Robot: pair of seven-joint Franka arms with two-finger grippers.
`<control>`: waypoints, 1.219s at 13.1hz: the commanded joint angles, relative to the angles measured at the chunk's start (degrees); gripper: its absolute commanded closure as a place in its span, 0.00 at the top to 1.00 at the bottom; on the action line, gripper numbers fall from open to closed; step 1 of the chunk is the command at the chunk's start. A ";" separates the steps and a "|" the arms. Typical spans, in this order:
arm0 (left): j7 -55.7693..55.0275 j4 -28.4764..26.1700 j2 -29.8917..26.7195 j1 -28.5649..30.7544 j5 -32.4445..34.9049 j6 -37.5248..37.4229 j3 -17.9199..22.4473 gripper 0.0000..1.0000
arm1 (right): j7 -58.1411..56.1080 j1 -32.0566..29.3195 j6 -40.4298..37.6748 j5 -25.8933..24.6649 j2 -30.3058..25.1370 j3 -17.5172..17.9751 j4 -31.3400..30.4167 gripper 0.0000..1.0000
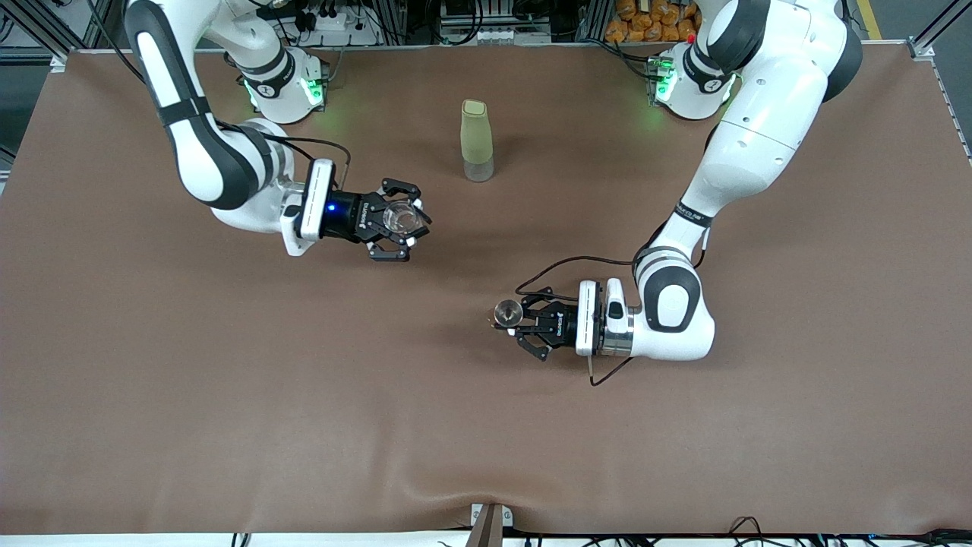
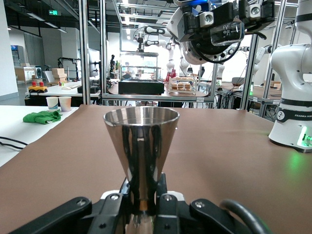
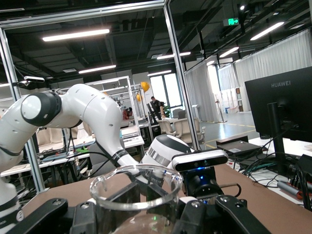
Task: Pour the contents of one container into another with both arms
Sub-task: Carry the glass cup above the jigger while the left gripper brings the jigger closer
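Both upright, well apart over the table (image 1: 152, 395). Right gripper (image 1: 400, 220) clenched on glass (image 1: 402, 218), raised, toward the right arm's end from the jigger (image 1: 508, 312). Left gripper (image 1: 522, 325) clenched on jigger, raised less high. Bottle (image 1: 476, 140) unused. Next, probably: closing that gap, tipping one over the other.

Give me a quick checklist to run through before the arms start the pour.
1. Left end effector closed on the metal jigger: ok, gripped at its narrow waist.
2. Jigger upright: ok, mouth up in the left wrist view.
3. Right end effector closed on the clear glass cup: ok.
4. Glass cup upright: ok, its open rim faces up.
5. What is inside either container: cannot tell.
6. Containers brought together for pouring: not ok, the two are well apart over the brown table; the green bottle stands apart from both, nearer the bases.
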 commanded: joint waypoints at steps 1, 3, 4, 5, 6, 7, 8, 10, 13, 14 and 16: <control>0.57 -0.55 -0.41 -0.79 -1.32 0.85 0.09 0.00 | -2.86 0.16 2.63 4.23 4.36 2.89 4.26 0.00; 0.65 -0.55 -0.41 -0.88 -0.97 0.85 0.17 0.00 | -3.74 -0.10 3.88 5.55 7.17 4.74 6.98 0.00; 0.65 -0.55 -0.32 -1.14 -0.88 0.94 0.17 0.00 | -5.05 -0.19 4.14 7.38 8.67 5.80 8.13 0.00; 0.74 -0.55 -0.23 -1.23 -0.97 1.29 0.26 0.00 | -6.10 -0.02 4.58 9.06 10.25 6.50 9.36 0.00; 1.53 -0.55 -0.23 -1.32 -1.14 2.25 0.26 0.00 | -6.46 -0.02 4.93 10.29 11.39 7.47 10.50 0.00; 1.79 -0.63 -0.23 -1.41 -1.14 2.52 0.26 0.00 | -6.55 -0.02 5.37 10.91 12.71 8.09 11.73 0.00; 2.15 -0.64 -0.14 -1.49 -1.23 2.52 0.26 0.00 | -6.99 0.16 5.63 11.01 14.12 8.18 13.22 0.00; 2.59 -0.64 -0.14 -1.58 -1.49 2.52 0.26 0.00 | -7.60 0.42 5.63 12.23 17.01 8.27 15.86 0.00; 2.59 -0.98 -0.23 -1.58 -1.58 2.52 0.17 0.00 | -8.92 0.34 7.82 14.52 19.22 10.29 18.59 0.00; 2.59 -0.99 -0.23 -1.67 -2.10 2.52 0.17 0.00 | -8.93 0.34 8.70 14.61 19.31 10.64 19.03 0.00; 2.68 -0.99 -0.23 -2.02 -2.20 2.52 0.17 0.00 | -8.93 0.34 9.24 14.61 19.40 10.82 19.65 0.00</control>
